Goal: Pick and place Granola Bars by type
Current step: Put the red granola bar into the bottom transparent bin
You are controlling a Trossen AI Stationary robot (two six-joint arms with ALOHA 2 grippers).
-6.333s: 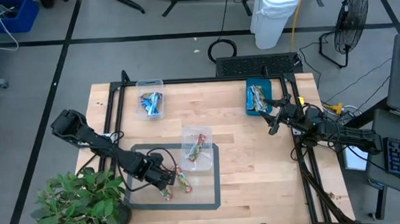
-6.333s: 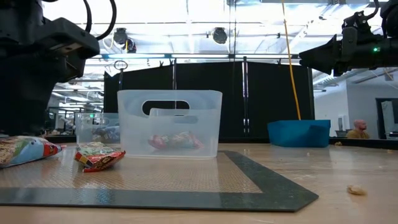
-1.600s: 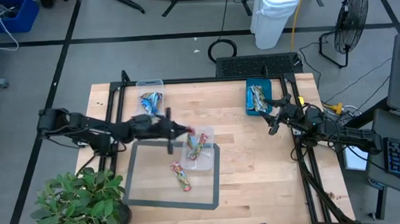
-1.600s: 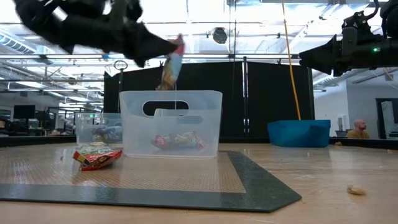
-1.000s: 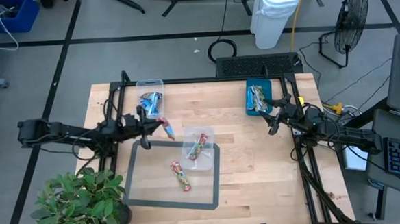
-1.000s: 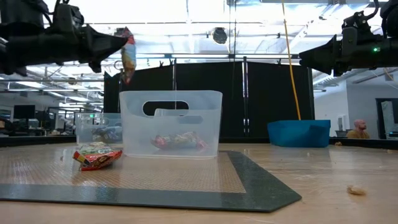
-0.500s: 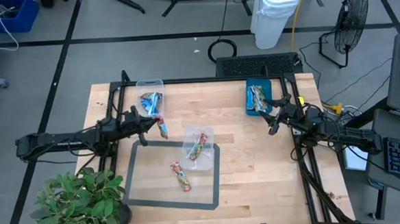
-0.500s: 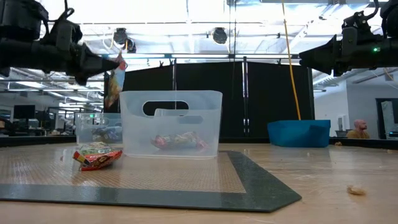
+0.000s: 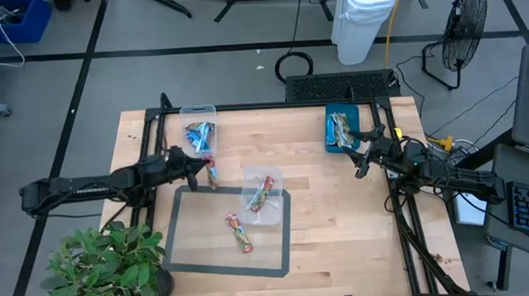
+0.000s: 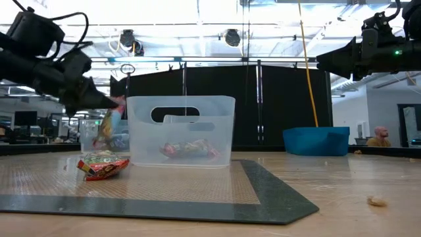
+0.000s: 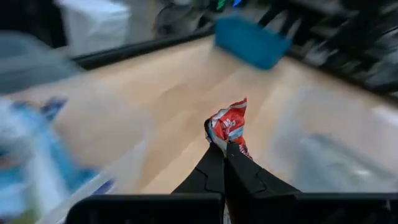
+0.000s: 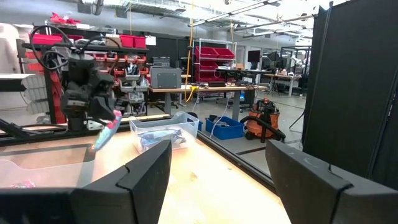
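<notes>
Your left gripper [image 9: 199, 166] is clenched on one end of a shiny red-and-green wrapped granola bar [image 9: 211, 173], which dangles below the fingertips. Take the clear plastic tub holding red-and-green bars [image 9: 262, 196] as your landmark: the held bar hangs to that tub's left and slightly behind it, over bare wood, between it and the smaller clear tub of blue-wrapped bars [image 9: 199, 133]. Another red-and-green bar [image 9: 239, 232] lies on the grey mat [image 9: 186, 252] in front of the landmark tub.

The likely trouble is type: released here, the bar lands on the table or, a little farther back, among the blue ones. The pinch is only on the wrapper's tip, so a quick swing could shake it loose.

Your right gripper [image 9: 367, 156] waits with jaws spread, well to the tub's right, near the teal rectangular tray [image 9: 329, 119].
</notes>
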